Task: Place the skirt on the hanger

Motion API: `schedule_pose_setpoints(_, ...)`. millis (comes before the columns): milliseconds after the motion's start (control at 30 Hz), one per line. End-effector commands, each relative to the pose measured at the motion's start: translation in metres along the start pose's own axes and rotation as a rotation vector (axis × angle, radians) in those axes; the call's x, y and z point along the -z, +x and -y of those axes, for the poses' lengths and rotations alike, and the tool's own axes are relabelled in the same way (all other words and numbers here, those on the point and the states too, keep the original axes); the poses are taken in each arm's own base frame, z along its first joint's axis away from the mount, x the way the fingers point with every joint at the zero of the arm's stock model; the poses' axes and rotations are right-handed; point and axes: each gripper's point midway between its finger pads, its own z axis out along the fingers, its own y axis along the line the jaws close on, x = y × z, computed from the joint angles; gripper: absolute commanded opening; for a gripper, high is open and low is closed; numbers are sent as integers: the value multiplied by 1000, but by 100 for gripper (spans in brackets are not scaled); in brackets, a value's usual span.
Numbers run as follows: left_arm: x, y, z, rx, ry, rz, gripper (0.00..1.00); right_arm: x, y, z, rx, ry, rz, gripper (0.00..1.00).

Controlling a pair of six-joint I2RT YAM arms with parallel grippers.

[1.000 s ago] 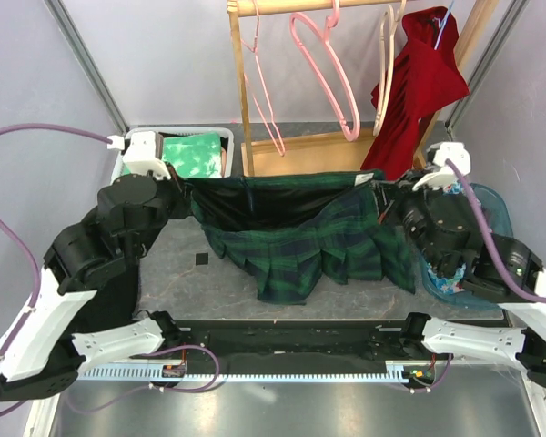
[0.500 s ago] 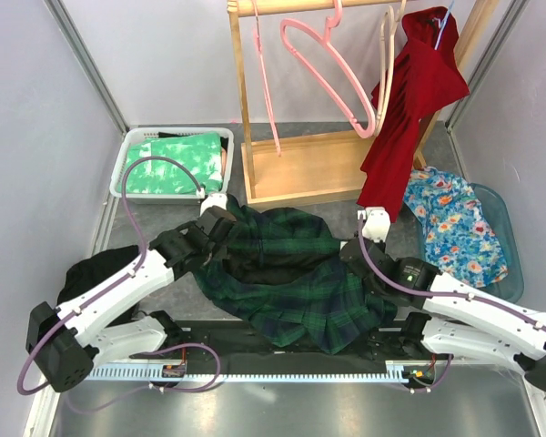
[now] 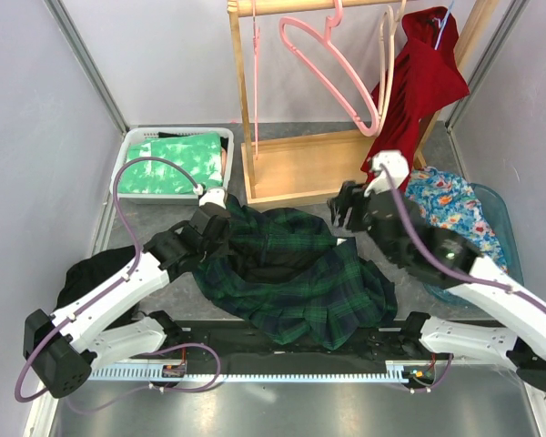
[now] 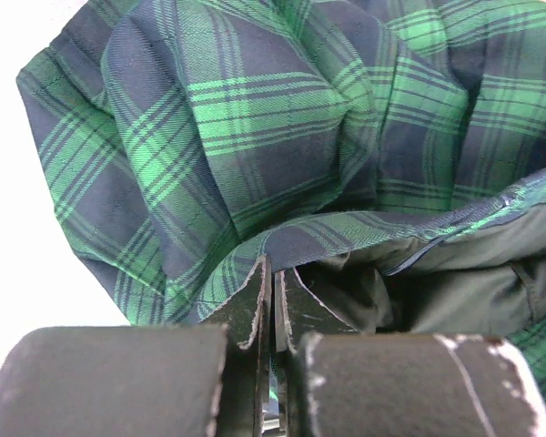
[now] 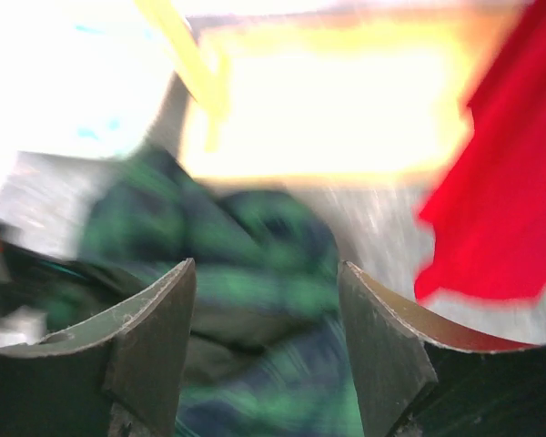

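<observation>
Your skirt (image 3: 291, 273) is not on the hanger (image 3: 328, 85). It lies bunched in a heap on the worktop (image 3: 155, 218), about the middle and reaching toward the near edge, with its dark lining showing in the folds.

Your left gripper (image 3: 220, 221) is down at the heap's far-left part. Its wrist view shows the fingers pressed together on a fold of plaid at the edge of the lining, so it is pinching the skirt.

Your right gripper (image 3: 344, 208) is lifted off the cloth, over the skirt's far-right side and just in front of the rack (image 3: 300, 168) base. Its fingers stand apart with nothing between them. That wrist view is blurred, but you can make out the plaid below and a red garment (image 3: 423, 82) to one side.

The pink hanger hangs bare from the rack's top rail, tilted, with the red garment hanging beside it toward the right. A basket (image 3: 127, 150) of green cloth sits at the far-left corner. A tub (image 3: 505, 237) with floral fabric sits by the right edge.
</observation>
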Motion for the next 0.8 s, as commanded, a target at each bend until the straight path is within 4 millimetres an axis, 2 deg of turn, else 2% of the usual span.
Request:
schedule_pose_setpoints(0,11,-26,15,61,63,71,2,33,-85,-23,50,-117,157,71)
schedule_pose_setpoints(33,11,-26,15,59,65,69,2,30,-93,-28,65,-119,164,71)
schedule_pose_setpoints(67,11,-26,16,56,69,68,2,39,-116,-33,75,-134,209,72)
schedule_pose_setpoints(100,11,-26,17,56,76,67,2,40,-125,-35,85,-133,223,72)
schedule_pose_setpoints(133,11,-27,18,55,81,69,2,32,-128,-44,111,-137,215,72)
schedule_pose_setpoints(167,12,-27,18,53,83,70,2,38,-149,-48,134,-147,257,75)
schedule_pose_setpoints(200,12,-26,19,51,87,67,2,37,-159,-52,146,-152,271,76)
schedule_pose_setpoints(233,13,-27,19,48,92,70,2,25,-160,-60,173,-143,260,77)
schedule_pose_setpoints(267,13,-26,19,46,93,69,2,31,-183,-60,157,-146,305,78)
schedule_pose_setpoints(300,13,-26,19,46,96,68,2,29,-191,-61,182,-143,318,79)
schedule_pose_setpoints(333,14,-26,20,46,102,70,2,16,-193,-65,197,-137,310,79)
schedule_pose_setpoints(367,14,-27,21,46,106,70,2,16,-212,-61,188,-145,340,80)
schedule_pose_setpoints(433,15,-26,23,43,119,66,2,2,-225,-59,194,-144,355,80)
schedule_pose_setpoints(467,15,-28,25,43,126,72,2,-6,-235,-50,188,-134,375,81)
schedule_pose_setpoints(633,15,-30,27,30,137,73,2,-48,-253,-27,180,-133,388,82)
schedule_pose_setpoints(667,16,-30,28,30,142,72,2,-55,-257,-16,179,-119,388,82)
schedule_pose_setpoints(700,15,-30,29,30,141,71,2,-67,-254,-20,189,-157,366,82)
schedule_pose_setpoints(767,15,-30,29,30,146,71,2,-76,-259,-14,189,-174,365,81)
